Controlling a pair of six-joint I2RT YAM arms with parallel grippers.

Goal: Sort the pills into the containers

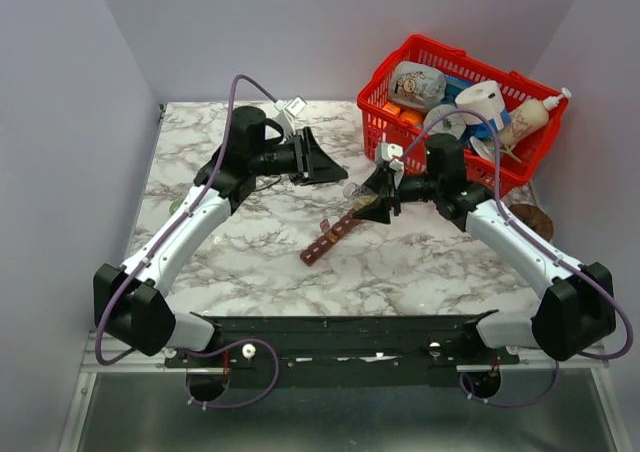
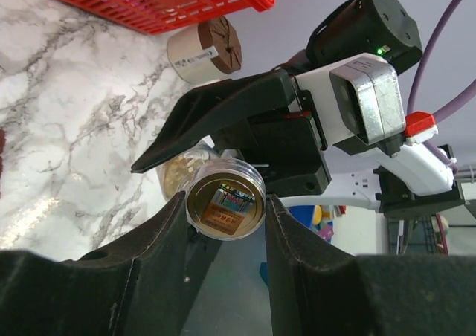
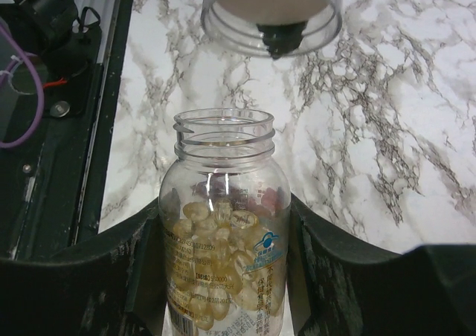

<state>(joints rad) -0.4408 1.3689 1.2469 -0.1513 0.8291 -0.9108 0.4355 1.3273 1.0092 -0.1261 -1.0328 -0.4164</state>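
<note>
My right gripper (image 1: 372, 204) (image 3: 223, 217) is shut on a clear bottle (image 3: 223, 276), which is open at the neck and about half full of pale tan pills (image 3: 223, 239). My left gripper (image 1: 336, 172) (image 2: 225, 204) is shut on the bottle's clear round cap (image 2: 225, 206), held just off the bottle's mouth; the cap also shows at the top of the right wrist view (image 3: 271, 13). The dark red-brown compartment strip (image 1: 330, 237) lies on the marble table just below both grippers. I see no loose pills on the table.
A red mesh basket (image 1: 400, 82) full of several items stands at the back right. A short cylinder with a brown top (image 1: 527, 217) (image 2: 204, 50) sits by the right arm. A black rail (image 1: 340, 332) runs along the near edge.
</note>
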